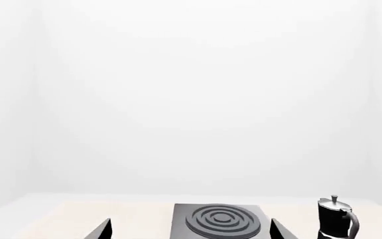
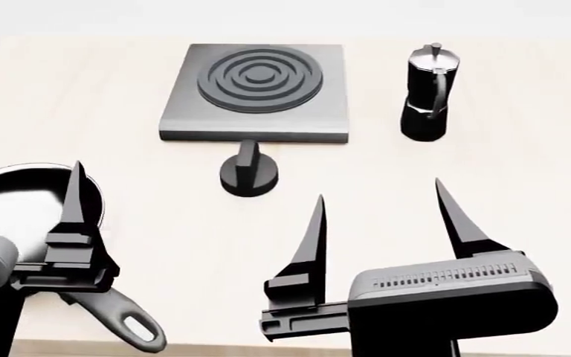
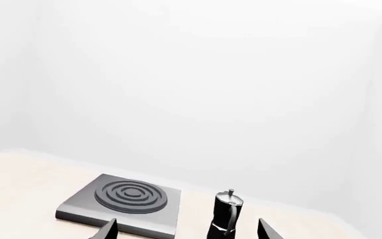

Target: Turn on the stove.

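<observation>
just brushed-grey stove point(image 2: 256, 111), ringed burner point(image 2: 259, 78)

Bare table point(image 2: 385, 186) lies open between the right pincer point(image 2: 380, 201) and the knob point(image 2: 249, 172); moka pot point(image 2: 430, 93) stands aside.

One stove point(image 2: 256, 111), one knob point(image 2: 249, 172), one moka pot point(image 2: 428, 93), one frying pan point(image 2: 18, 204), two pincers

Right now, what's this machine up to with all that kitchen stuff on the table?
Nothing is being handled yet. The two-armed robot faces a grey stove whose small black knob sits in front of it. The right gripper hangs open, short of the knob, its fingers spread and empty. The left gripper hovers over a frying pan at the left edge. A moka pot stands right of the stove, untouched.
</observation>
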### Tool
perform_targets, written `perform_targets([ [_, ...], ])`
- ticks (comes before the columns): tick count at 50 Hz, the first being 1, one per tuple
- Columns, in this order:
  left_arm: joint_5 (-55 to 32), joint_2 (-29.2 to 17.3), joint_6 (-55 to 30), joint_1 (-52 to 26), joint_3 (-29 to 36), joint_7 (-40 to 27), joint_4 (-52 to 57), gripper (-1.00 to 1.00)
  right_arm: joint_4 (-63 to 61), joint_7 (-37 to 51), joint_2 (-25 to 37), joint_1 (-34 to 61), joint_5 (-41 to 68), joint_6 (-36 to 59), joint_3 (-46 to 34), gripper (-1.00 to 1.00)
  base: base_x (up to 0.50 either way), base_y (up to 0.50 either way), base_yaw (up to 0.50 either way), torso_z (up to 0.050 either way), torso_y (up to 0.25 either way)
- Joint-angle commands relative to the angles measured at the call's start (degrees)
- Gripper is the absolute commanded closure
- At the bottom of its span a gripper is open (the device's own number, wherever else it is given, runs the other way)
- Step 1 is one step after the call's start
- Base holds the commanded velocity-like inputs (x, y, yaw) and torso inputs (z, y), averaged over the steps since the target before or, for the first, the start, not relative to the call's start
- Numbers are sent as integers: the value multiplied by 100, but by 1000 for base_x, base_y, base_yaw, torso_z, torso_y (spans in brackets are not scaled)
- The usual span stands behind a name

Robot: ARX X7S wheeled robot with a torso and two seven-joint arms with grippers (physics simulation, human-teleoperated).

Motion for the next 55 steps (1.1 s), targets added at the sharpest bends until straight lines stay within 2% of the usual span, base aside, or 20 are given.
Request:
perform_targets([
  [1,-43,-38,-6,-6,32,-52,13,-100,-6,29,20,13,34,9,-21,-100,0,148,0,0,0],
  [55,-199,-188,70,-41,143,-252,-51,-100,129,168,155,62,95,-82,-235,-100,0,143,0,0,0],
])
